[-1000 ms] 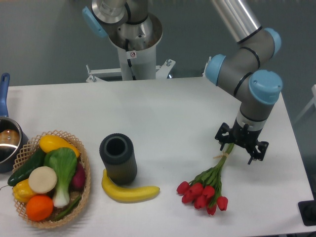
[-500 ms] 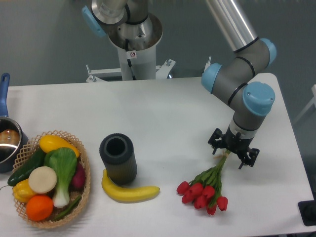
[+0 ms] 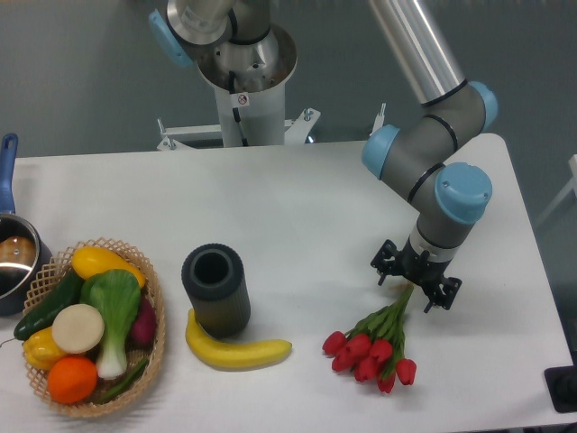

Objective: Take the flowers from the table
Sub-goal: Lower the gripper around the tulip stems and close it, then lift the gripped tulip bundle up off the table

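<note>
The flowers (image 3: 371, 347) lie on the white table (image 3: 297, 207) at the front right, red buds toward the front edge and green stems running up and right. My gripper (image 3: 416, 282) points down over the upper end of the stems, its black fingers spread to either side of them. The jaws look open and the flowers still rest on the table. The tips of the stems are hidden under the gripper.
A yellow banana (image 3: 236, 350) lies in front of a dark upright cylinder (image 3: 216, 290). A wicker basket (image 3: 153, 325) of vegetables and fruit sits at the front left, a pot (image 3: 13, 262) at the left edge. The robot base (image 3: 243, 81) stands at the back.
My gripper has moved left and a little toward the front, further along the stems toward the buds. The flowers have not moved.
</note>
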Controlling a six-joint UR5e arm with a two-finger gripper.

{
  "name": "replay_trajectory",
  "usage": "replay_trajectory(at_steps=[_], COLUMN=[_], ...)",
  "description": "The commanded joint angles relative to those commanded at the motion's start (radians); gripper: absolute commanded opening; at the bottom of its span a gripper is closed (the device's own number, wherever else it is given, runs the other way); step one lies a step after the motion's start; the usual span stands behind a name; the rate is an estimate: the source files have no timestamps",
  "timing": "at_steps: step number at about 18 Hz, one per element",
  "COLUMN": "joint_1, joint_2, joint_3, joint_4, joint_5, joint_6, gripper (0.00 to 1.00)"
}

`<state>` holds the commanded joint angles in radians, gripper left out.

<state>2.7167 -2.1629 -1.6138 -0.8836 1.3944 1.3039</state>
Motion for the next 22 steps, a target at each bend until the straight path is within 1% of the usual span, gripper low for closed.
replay_trajectory(at_steps=[1, 2, 3, 5, 8, 9, 12, 14, 16, 17, 19, 22], joint_1=[-0.002, -0.002, -0.002, -0.002, -0.003, -0.003, -0.003, -0.003, -0.003, -0.003, -0.003, -0.003], joint_2=[0.000, -0.002, -0.005, -0.008, -0.008, -0.008, -0.008, -0.006, -0.006, -0.006, -0.006, -0.003], joint_3=[0.000, 0.000, 0.002, 0.003, 0.002, 0.002, 0.003, 0.003, 0.003, 0.003, 0.003, 0.003], joint_4=[0.003, 0.003, 0.003, 0.011, 0.014, 0.014, 0.015, 0.015, 0.015, 0.015, 0.015, 0.015], joint_5=[0.000, 0.000, 0.000, 0.000, 0.002, 0.002, 0.002, 0.002, 0.002, 0.002, 0.002, 0.002], joint_6=[0.000, 0.000, 0.000, 0.000, -0.002, -0.002, -0.003, -0.006, -0.006, -0.008, -0.006, -0.006], gripper=[0.73, 0.70, 0.70, 0.63, 0.59, 0.55, 0.40, 0.33, 0.31, 0.26, 0.21, 0.21])
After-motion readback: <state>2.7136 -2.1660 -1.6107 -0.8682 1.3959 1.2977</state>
